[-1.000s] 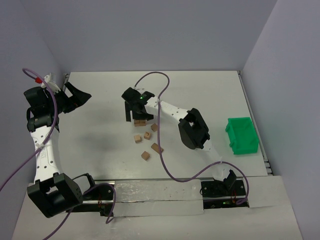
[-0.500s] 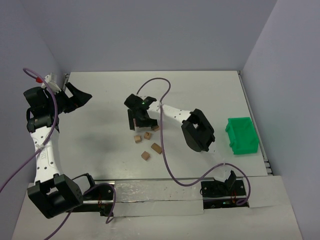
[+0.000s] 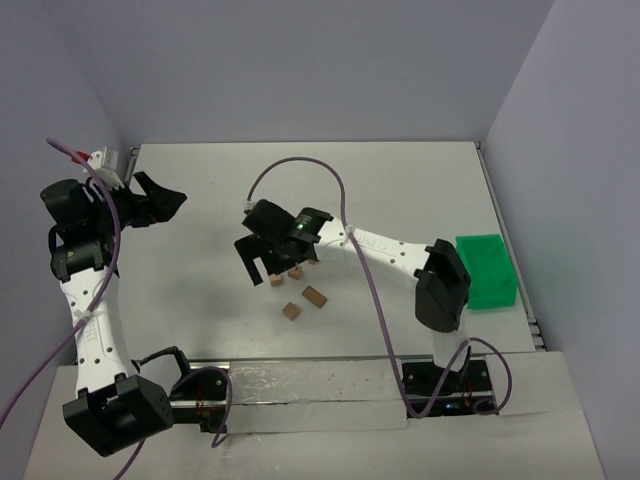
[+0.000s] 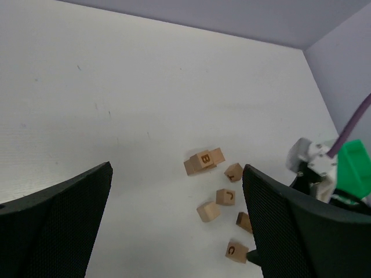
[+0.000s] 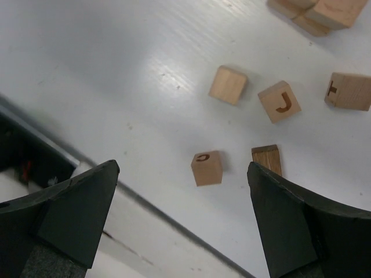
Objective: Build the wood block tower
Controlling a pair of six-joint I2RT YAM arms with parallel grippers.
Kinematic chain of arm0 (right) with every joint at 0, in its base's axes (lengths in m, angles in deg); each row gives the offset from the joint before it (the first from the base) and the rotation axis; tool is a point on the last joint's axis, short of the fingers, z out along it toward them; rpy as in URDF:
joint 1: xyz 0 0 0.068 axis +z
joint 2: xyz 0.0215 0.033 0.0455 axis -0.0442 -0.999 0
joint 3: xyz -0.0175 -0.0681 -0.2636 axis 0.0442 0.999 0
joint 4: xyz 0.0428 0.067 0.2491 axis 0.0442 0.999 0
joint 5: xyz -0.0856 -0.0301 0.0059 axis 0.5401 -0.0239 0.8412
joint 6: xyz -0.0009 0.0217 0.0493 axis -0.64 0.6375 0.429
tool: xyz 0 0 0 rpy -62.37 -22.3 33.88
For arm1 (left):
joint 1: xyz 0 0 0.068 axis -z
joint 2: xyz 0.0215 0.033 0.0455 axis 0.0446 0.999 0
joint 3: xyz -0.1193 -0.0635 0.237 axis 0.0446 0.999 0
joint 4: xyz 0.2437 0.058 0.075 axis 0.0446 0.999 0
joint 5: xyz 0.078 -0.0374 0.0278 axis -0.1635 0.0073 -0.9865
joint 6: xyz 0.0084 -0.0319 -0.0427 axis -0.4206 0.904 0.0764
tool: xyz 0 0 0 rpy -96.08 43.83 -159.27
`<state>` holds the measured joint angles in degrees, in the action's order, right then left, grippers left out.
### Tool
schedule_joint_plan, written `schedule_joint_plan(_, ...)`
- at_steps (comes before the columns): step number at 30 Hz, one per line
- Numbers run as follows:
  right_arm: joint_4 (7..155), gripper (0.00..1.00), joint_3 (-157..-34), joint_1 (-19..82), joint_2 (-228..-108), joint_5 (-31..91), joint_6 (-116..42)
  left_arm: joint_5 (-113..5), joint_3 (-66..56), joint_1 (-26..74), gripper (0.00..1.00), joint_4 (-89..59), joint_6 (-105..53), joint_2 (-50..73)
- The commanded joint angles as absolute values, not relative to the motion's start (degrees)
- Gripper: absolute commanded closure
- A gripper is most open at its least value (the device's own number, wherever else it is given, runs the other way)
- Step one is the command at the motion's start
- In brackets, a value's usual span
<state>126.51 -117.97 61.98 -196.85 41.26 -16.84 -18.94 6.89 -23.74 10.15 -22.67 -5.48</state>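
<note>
Several small light-brown wooden blocks lie loose mid-table. In the left wrist view, a low stack (image 4: 204, 161) has a block marked B on top, with loose blocks (image 4: 225, 197) in front of it. My right gripper (image 3: 265, 268) hovers open over the pile and hides the stack from above. In the right wrist view, the block marked C (image 5: 207, 168) and a flat block (image 5: 266, 159) lie below its open jaws (image 5: 181, 168), apart from both fingers. The stack (image 5: 319, 14) sits at that view's top right. My left gripper (image 3: 165, 195) hangs open at the far left, holding nothing (image 4: 177, 169).
A green plastic bin (image 3: 487, 270) stands at the right edge, with the right arm's elbow (image 3: 440, 285) just in front of it. Purple cables loop over the table. The table's front rail (image 3: 300, 385) runs close in front of the nearest blocks.
My right gripper has risen and moved toward the near side, still open. Its elbow has moved right, up to the bin. The left arm has barely shifted.
</note>
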Motion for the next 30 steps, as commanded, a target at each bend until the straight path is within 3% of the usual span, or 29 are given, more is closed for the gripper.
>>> schedule_joint_plan(1, 126.4, 0.0, -118.5, 59.7, -188.7, 35.5, -27.9, -14.2, 6.9, -24.2, 0.02, 13.2, -31.8, -8.7)
schedule_joint_plan(5, 121.5, 0.01, -107.8, 52.4, -180.4, 24.6, -34.5, -10.8, 8.6, -24.1, 0.07, 20.1, -45.7, -11.9)
schedule_joint_plan(11, 117.2, 0.01, -96.5, 46.9, -179.1, 24.0, -43.0, -7.4, 11.8, -22.6, 0.09, 27.2, -58.7, -13.1)
schedule_joint_plan(14, 113.7, 0.08, -94.4, 44.7, -182.4, 25.2, -43.1, -8.2, 12.0, -21.1, 0.1, 27.5, -58.9, -12.6)
schedule_joint_plan(17, 110.9, 0.27, -93.6, 41.9, -184.8, 24.4, -42.6, -8.9, 12.0, -20.5, 0.1, 26.4, -57.7, -12.8)
schedule_joint_plan(18, 110.9, 0.41, -94.0, 39.9, -186.1, 22.8, -43.0, -9.1, 11.9, -20.4, 0.1, 26.0, -57.5, -12.9)
schedule_joint_plan(19, 111.1, 0.46, -94.5, 38.6, -187.8, 22.5, -43.1, -9.2, 11.9, -20.3, 0.11, 25.9, -57.4, -13.1)
schedule_joint_plan(22, 112.2, 0.54, -96.4, 35.2, -191.7, 20.8, -43.1, -9.6, 12.2, -20.1, 0.1, 25.6, -57.2, -13.2)
schedule_joint_plan(30, 113.2, 0.53, -103.2, 32.4, -198.4, 12.6, -42.6, -9.5, 14.0, -19.7, 0.1, 23.1, -55.4, -12.8)
